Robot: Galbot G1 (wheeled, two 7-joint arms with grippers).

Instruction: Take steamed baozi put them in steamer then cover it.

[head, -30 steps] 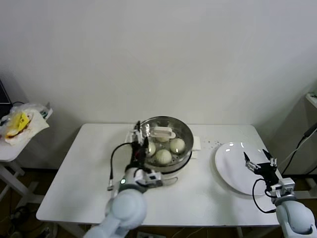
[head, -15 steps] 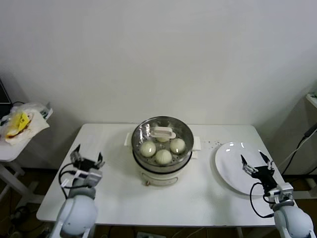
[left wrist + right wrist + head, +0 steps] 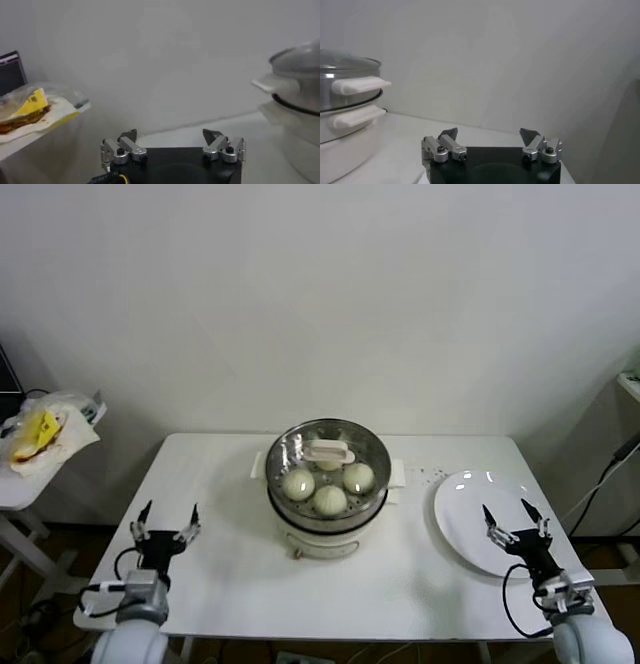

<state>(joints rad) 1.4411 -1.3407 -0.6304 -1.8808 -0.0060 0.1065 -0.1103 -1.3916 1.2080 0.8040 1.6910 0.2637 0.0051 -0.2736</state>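
The steamer (image 3: 283,452) stands mid-table on its white cooker base, and the cover (image 3: 329,450), a glass lid with a cream handle, lies on top of it. Through the glass I see three steamed baozi (image 3: 299,483) clearly; a fourth shape sits under the handle. My left gripper (image 3: 166,523) is open and empty at the table's front left, far from the steamer (image 3: 300,65). At the front right my right gripper (image 3: 511,523) is also open and empty, over the near edge of a white plate. The steamer's handles (image 3: 360,85) show in the right wrist view.
An empty white plate (image 3: 470,504) lies at the right of the table. A small side table on the far left holds a bag with yellow and white wrapping (image 3: 40,434) (image 3: 30,107). A white wall stands behind the table.
My left arm has drawn back from the steamer's left rim to the table's front left. The right gripper has sunk slightly toward the front edge. The lid stays on the steamer.
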